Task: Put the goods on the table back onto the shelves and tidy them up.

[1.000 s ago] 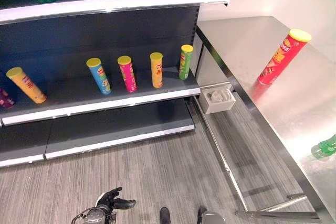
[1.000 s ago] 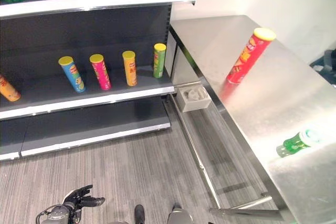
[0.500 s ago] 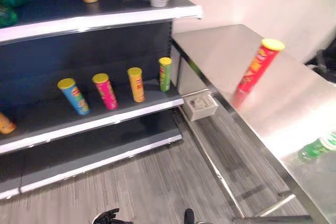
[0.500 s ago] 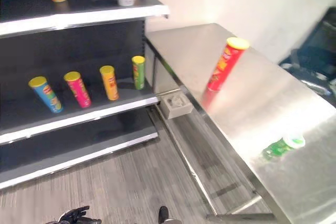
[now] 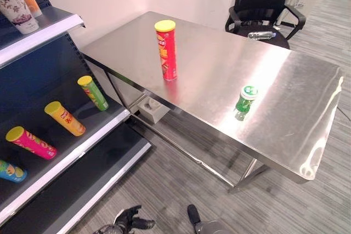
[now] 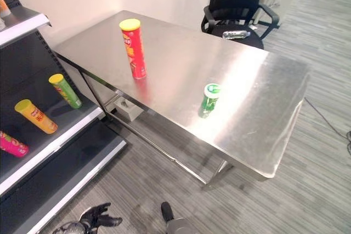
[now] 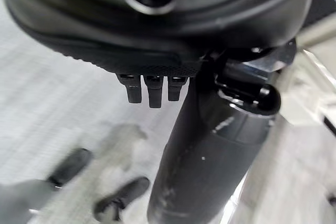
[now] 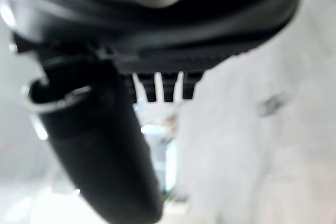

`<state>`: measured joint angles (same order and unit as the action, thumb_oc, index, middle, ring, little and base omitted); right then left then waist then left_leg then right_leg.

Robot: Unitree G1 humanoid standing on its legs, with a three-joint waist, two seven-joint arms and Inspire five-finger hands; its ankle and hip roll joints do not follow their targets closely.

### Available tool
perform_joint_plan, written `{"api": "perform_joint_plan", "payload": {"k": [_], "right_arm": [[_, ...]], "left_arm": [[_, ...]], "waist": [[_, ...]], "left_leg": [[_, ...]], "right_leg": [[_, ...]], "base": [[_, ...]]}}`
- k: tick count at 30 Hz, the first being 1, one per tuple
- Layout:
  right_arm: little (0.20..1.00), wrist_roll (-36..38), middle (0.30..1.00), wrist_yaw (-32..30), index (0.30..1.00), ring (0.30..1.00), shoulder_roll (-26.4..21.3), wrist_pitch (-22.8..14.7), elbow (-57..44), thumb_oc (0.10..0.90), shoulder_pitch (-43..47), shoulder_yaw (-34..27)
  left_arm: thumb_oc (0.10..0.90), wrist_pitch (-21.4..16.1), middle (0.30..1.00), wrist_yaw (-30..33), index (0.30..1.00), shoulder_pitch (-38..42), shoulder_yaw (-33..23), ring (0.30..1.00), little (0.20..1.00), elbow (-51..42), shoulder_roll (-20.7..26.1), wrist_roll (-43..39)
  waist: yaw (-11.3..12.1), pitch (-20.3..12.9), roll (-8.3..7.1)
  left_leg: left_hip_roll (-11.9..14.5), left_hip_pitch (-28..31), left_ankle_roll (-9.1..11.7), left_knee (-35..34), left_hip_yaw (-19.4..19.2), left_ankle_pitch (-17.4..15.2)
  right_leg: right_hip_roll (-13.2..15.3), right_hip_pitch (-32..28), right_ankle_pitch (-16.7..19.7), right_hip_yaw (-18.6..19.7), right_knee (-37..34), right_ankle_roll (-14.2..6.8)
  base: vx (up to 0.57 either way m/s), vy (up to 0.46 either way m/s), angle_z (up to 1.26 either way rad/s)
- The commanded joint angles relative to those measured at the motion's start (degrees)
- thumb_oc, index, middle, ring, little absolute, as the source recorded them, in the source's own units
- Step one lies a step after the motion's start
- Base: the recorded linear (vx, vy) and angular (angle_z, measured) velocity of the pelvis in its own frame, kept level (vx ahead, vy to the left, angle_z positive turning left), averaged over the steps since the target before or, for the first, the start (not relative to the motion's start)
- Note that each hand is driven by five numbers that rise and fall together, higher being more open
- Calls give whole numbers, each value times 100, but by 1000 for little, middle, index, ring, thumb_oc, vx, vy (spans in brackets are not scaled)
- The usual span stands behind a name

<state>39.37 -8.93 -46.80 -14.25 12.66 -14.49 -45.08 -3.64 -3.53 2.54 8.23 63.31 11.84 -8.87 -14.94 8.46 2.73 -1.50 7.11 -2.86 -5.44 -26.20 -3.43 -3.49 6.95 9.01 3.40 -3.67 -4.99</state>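
Note:
A tall red chip can (image 5: 166, 49) with a yellow lid stands upright on the steel table (image 5: 285, 113). A small green bottle (image 5: 245, 98) with a white-green cap stands further along the same table, nearer its front edge. At the left are the dark shelves (image 5: 71, 152), with green (image 5: 93, 92), orange (image 5: 64, 118), pink (image 5: 30, 142) and blue (image 5: 10, 171) chip cans on the middle board. My left hand (image 5: 129, 220) hangs low over the floor, open and holding nothing. My right hand (image 8: 163, 85) has straight fingers with nothing in them.
A printed cup (image 5: 16, 8) stands on the upper shelf board. A white box (image 5: 151, 109) sits under the table by the shelf end. A black office chair (image 5: 263, 12) with a clear bottle (image 5: 260, 35) on its seat stands behind the table.
The camera has swung to the right, so the table now fills the middle and the shelves sit at the left edge. The goods stand as before, and the left hand still hangs low.

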Motion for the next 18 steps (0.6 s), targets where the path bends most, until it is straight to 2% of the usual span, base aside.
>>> {"api": "perform_joint_plan", "payload": {"k": [1, 4, 6, 7, 8, 9, 11, 13, 17, 18], "right_arm": [[900, -116, 900, 458, 900, 900, -986, -646, 75, 800, 769, 62], [900, -120, 900, 490, 900, 900, -1174, -605, 152, 800, 1140, 427], [900, -120, 900, 490, 900, 900, -1179, -607, 160, 800, 1159, 444], [900, -8, 900, 571, 900, 900, -1131, -546, 171, 800, 1387, 689], [900, 20, 900, 847, 900, 900, -1055, -348, 369, 800, 1802, 1483], [900, -45, 900, 1051, 900, 900, -1080, -116, 372, 800, 2031, 1986], [900, -46, 900, 1050, 900, 900, -1082, -116, 383, 800, 2063, 2016], [900, -109, 900, 1367, 900, 900, -1044, 117, 129, 800, 1974, 2320], [900, 220, 900, 1507, 900, 900, -839, 75, -42, 800, 1814, 2185], [900, 298, 900, 1707, 900, 900, -808, 183, -216, 800, 1664, 2114]], "left_arm": [[800, -156, 900, -280, 900, -13, 66, 900, 900, 215, 540, 164], [800, -148, 900, -355, 900, -83, 121, 900, 900, 216, 544, 238], [800, -149, 900, -355, 900, -84, 111, 900, 900, 217, 543, 239], [800, -148, 900, -383, 900, -127, 151, 900, 900, 261, 557, 268], [800, -110, 900, -447, 900, -168, 165, 900, 900, 307, 610, 354], [800, -94, 900, -471, 900, -149, 182, 900, 900, 356, 608, 395], [800, -95, 900, -472, 900, -153, 165, 900, 900, 356, 608, 397], [800, -87, 900, -499, 900, -86, 134, 900, 900, 291, 590, 351], [800, -93, 900, -485, 900, -74, 104, 900, 900, 243, 564, 255], [800, -95, 900, -521, 900, -103, 69, 900, 900, 223, 567, 300]], "waist": [[376, -329, -528], [462, -344, -575], [456, -341, -575], [574, -364, -605], [789, -344, -662], [836, -326, -695], [822, -326, -697], [879, -329, -716], [884, -334, -698], [901, -352, -695]], "left_leg": [[483, 159, 509, 44, 249, 111], [483, 199, 497, 44, 204, 92], [483, 201, 497, 44, 201, 92], [484, 244, 488, 44, 141, 69], [481, 288, 493, 44, 30, 76], [482, 295, 509, 44, -20, 93], [482, 295, 510, 44, -22, 94], [494, 276, 541, 44, 51, 119], [500, 244, 553, 44, 235, 139], [501, 200, 567, 44, 307, 182]], "right_leg": [[817, -247, 225, 242, -123, -871], [811, -243, 265, 243, -121, -893], [811, -244, 265, 246, -121, -893], [800, -239, 310, 265, -131, -914], [807, -193, 412, 228, -133, -931], [806, -161, 450, 206, -133, -922], [806, -160, 451, 209, -133, -922], [842, -175, 412, 91, -133, -886], [915, -267, 352, -86, -133, -852], [946, -289, 335, -168, -133, -811]], "base": [[-23, -29, 23], [-4, -24, 15], [5, -6, -4], [-21, -39, -13], [-43, -54, -39], [-52, -42, -52], [-16, -14, -21], [-4, -31, 43], [14, -36, 17], [8, -22, 26]]}}
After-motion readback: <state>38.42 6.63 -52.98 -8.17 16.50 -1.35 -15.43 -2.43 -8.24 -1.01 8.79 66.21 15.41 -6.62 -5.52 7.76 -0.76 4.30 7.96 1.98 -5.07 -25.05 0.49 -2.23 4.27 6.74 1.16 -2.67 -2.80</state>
